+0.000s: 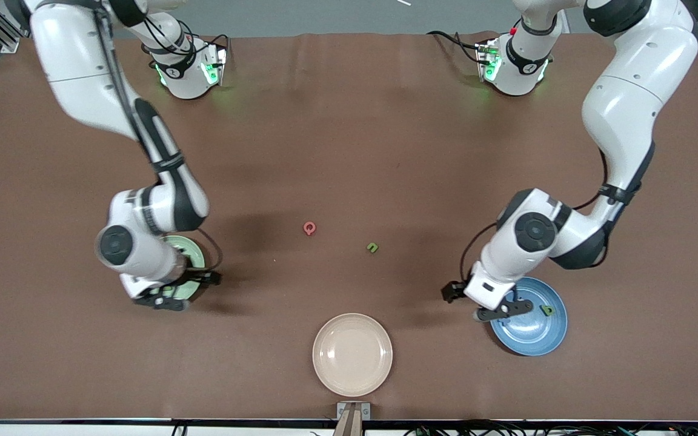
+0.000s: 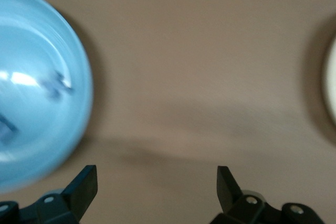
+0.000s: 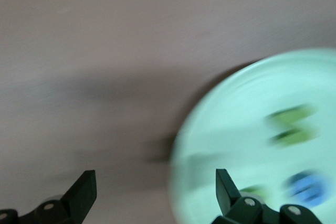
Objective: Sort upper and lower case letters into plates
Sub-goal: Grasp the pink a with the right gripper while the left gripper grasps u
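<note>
The pale mint green plate [image 1: 194, 249] lies toward the right arm's end of the table. My right gripper [image 1: 180, 292] hangs open over its rim, nothing between its fingers. In the right wrist view the gripper [image 3: 156, 188] straddles the mint plate [image 3: 247, 129], which holds blurred green letters [image 3: 291, 124] and a blue letter [image 3: 307, 187]. The blue plate [image 1: 537, 339] lies toward the left arm's end, a green letter [image 1: 547, 310] in it. My left gripper [image 1: 505, 310] is open and empty over that plate's rim. A red letter [image 1: 309, 228] and a green letter [image 1: 372, 247] lie on the table between the arms.
A beige plate [image 1: 352, 354] with nothing in it sits near the front edge, between the two task plates; its rim [image 2: 331, 77] shows in the left wrist view beside the blue plate [image 2: 37, 87]. The brown table [image 1: 349, 133] is bare around the loose letters.
</note>
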You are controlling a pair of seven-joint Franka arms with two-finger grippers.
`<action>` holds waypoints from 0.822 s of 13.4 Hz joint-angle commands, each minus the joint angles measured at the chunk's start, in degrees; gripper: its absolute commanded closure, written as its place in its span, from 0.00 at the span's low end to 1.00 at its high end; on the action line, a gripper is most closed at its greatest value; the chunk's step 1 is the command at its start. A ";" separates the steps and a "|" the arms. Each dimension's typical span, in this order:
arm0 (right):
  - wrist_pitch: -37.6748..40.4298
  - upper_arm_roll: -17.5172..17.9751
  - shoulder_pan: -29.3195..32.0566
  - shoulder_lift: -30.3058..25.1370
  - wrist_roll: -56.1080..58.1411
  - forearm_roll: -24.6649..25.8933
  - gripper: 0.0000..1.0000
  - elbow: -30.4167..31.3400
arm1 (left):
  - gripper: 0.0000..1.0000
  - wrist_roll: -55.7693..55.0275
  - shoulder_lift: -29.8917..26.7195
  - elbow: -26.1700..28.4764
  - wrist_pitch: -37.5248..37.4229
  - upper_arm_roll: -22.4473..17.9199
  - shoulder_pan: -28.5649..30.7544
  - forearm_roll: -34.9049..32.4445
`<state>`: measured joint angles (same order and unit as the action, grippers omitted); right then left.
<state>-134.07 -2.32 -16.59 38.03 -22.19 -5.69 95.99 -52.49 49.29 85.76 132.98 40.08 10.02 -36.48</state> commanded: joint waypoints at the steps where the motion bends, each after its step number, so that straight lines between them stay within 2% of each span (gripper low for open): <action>1: -1.09 -0.76 -10.01 -1.20 -11.53 -0.03 0.00 1.39 | 0.00 -11.88 -0.95 0.64 -1.41 0.09 -5.08 0.00; 5: -8.13 -1.02 -19.35 -0.59 -20.08 0.59 0.00 4.37 | 0.00 -26.57 1.07 0.38 -1.41 -1.14 -13.26 0.18; 8: -13.74 -0.93 -21.47 -0.94 -20.26 0.59 0.03 9.98 | 0.00 -37.74 2.04 0.20 -1.41 -3.94 -19.23 0.18; 11: -15.08 -1.02 -23.23 -1.03 -20.69 0.50 0.05 11.93 | 0.00 -44.51 3.00 0.03 -1.23 -7.46 -23.99 0.35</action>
<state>-148.22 -2.67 -38.41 38.26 -41.86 -5.53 105.67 -92.98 51.69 86.49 131.97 34.57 -11.66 -36.47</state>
